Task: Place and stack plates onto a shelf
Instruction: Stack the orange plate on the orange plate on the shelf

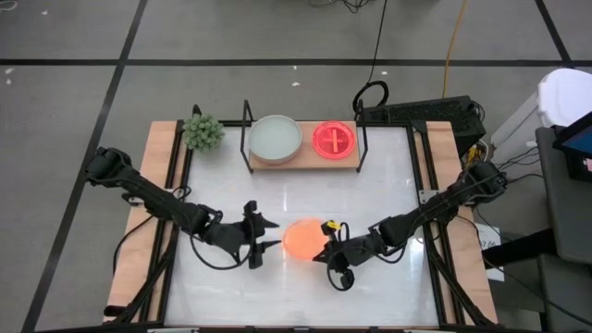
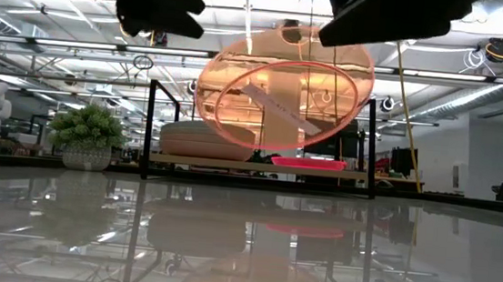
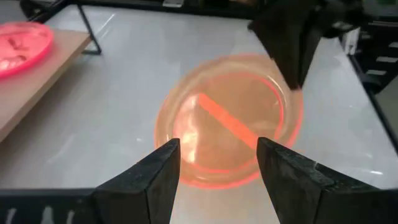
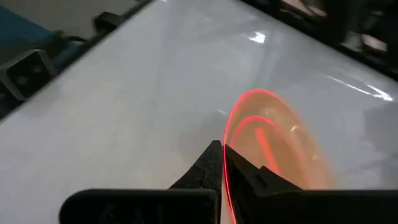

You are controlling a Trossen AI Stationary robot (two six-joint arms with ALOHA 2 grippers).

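Right gripper (image 1: 327,248) pinches the glossy translucent orange plate (image 1: 302,239) by its rim, tilted above the white tabletop (image 1: 388,176).
Left gripper (image 1: 265,240) waits just left, jaws spread; far off, the light-wood shelf (image 1: 305,158) carries a pale grey plate (image 1: 275,137) and a hot pink plate (image 1: 334,139).

The plate (image 1: 302,239) in the middle glows see-through orange with a brighter orange stripe inside. On the light wood shelf (image 1: 305,158) sit a pale grey plate (image 1: 275,137) and a hot pink plate (image 1: 334,139). Both grippers are black. The table (image 1: 388,185) is white.
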